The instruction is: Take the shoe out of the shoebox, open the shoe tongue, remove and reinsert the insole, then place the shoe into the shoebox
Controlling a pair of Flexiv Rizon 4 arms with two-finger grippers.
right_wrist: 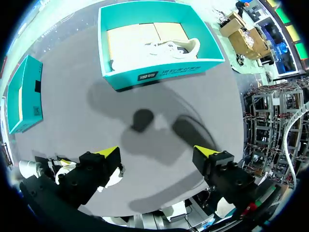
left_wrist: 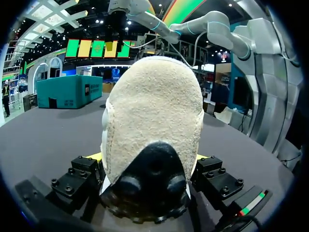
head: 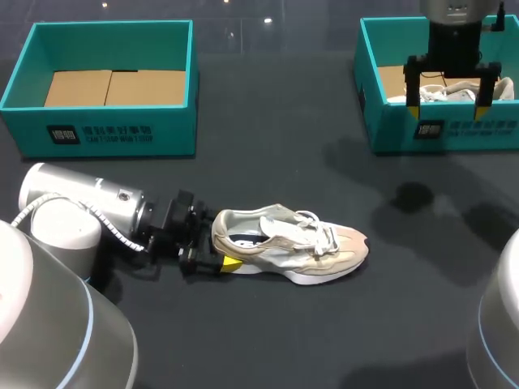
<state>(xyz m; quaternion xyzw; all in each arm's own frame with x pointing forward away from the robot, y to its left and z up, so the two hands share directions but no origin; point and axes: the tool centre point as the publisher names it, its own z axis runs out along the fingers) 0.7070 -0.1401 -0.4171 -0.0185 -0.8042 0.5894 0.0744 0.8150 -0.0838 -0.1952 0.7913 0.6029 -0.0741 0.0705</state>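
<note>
Our left end effector (left_wrist: 147, 155) sits low on the dark desk (head: 276, 162), its arm laid nearly flat & coming in from the left. It's pinching the heel of the cream and white lace-up sneaker (head: 292, 243). In the left wrist view the suede heel fills the gap btw the fingers (left_wrist: 77, 181), w/ a yellow tip showing on each side, so both appear to press on it.

The sneaker stands on its sole mid-desk, out of any box, opening up. Its long axis runs across the desk, heel at the left end effector & toe pointing toward the right side. So the tongue & laces lie straight ahead of the left fingers, past the collar, and the left arm is by far the nearer.

Our right end effector (head: 448, 109) hangs high over the bare desk just in front of the teal shoebox at the right rear (head: 389, 134), pointing down, fingers spread wide w/ nothing btw them. A second pale sneaker (right_wrist: 169, 48) lies in that box. The empty teal shoebox w/ a brown cardboard floor (head: 178, 121) stands at the left rear, well apart from the sneaker.

Our read: shoe is out, tongue not yet opened, insole steps all left. W/ the left on the heel, the tongue pull prob. falls to the right arm, which would have to cross to mid-desk & come in from the toe side.
</note>
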